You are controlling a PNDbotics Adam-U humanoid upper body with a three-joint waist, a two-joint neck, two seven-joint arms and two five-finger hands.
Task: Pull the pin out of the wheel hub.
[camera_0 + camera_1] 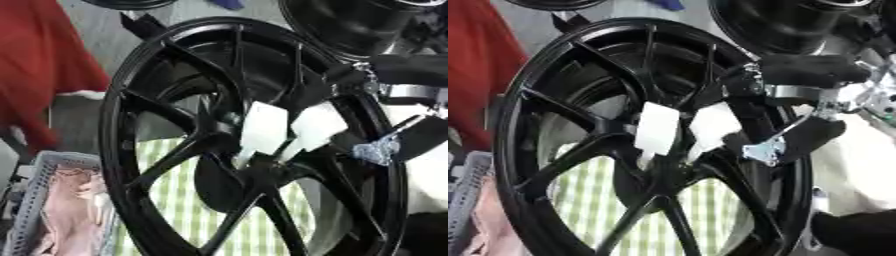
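Observation:
A large black spoked wheel (131,125) lies flat and fills both views. Its hub (229,172) is where the spokes meet, a little below centre. My right hand (811,75) comes in from the right, black with silver joints. Two white tabs with narrow stems stand in the hub. The thumb (798,140) stays apart on the right, over the rim. A small pale stub (243,159) shows at the foot of the left white tab. I cannot tell whether it is the pin or whether the fingertips touch it. My left hand is out of sight.
A second black wheel (359,25) lies at the upper right, behind my arm. A green-and-white checked cloth (188,205) shows through the spokes. A grey basket (35,200) holding pink cloth sits at the lower left, with red fabric (44,55) above it.

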